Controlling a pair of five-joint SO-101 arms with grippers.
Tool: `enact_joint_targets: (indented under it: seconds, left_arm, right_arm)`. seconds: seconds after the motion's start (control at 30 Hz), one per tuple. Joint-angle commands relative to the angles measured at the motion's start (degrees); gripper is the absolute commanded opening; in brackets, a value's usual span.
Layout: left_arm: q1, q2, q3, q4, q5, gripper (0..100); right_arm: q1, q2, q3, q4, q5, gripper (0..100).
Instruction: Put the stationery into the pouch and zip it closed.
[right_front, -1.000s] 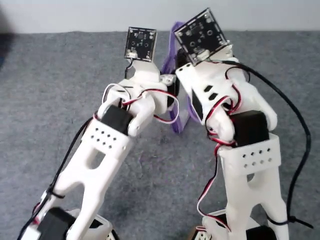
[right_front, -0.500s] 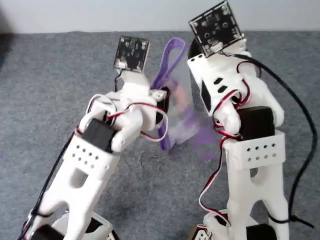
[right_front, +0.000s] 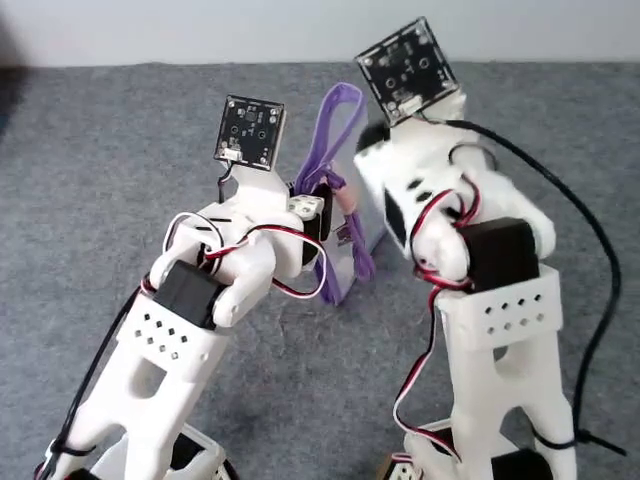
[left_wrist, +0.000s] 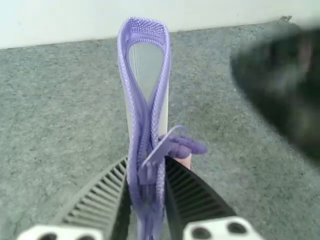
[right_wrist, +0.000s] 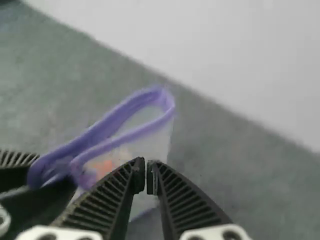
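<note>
Over the carpet (right_front: 90, 180), left pincer (left_wrist: 146, 170) pinches the pouch (left_wrist: 148, 75) on edge, length toward the wall (left_wrist: 75, 20); right pincer (right_wrist: 146, 175) pressed together

Your left gripper (left_wrist: 146, 164) clamps the middle of the pouch (right_front: 350, 262), so that part is blocked. On the pouch's other flank your right gripper (right_wrist: 146, 169), fingers pressed together, sits just beside it, and both arms crowd the near side. The pouch's mouth gapes only as a narrow loop at the far end, and the zipper pull (left_wrist: 172, 145) hangs across the near part. Beyond the pouch, grey carpet (right_front: 120, 150) gives passing room up to the wall (right_front: 200, 30).
</note>
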Motion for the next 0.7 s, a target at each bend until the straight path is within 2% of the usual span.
enact_joint_targets:
  seconds: [0.0, 0.07, 0.3, 0.47, 0.67]
  left_arm:
    - [0.18, -1.14, -0.31, -1.41, -0.62, 1]
    - [0.18, -1.14, -0.31, -1.41, -0.62, 1]
    - [0.09, -1.23, -0.48, -1.32, -0.62, 1]
    - [0.09, -1.23, -0.57, -1.41, -0.62, 1]
    - [0.09, -1.23, -0.48, -1.41, -0.62, 1]
  right_arm:
    - [-0.84, -1.01, -2.29, 7.60, -7.91, 1.3]
    - [-0.75, 0.22, -1.49, 9.01, -10.37, 3.5]
    - [-2.07, 1.19, 4.66, 9.27, -10.46, 18.4]
    - [-2.77, -1.10, 10.46, 4.62, -5.36, 18.4]
    - [-2.77, -17.27, 26.99, -5.23, -4.48, 18.4]
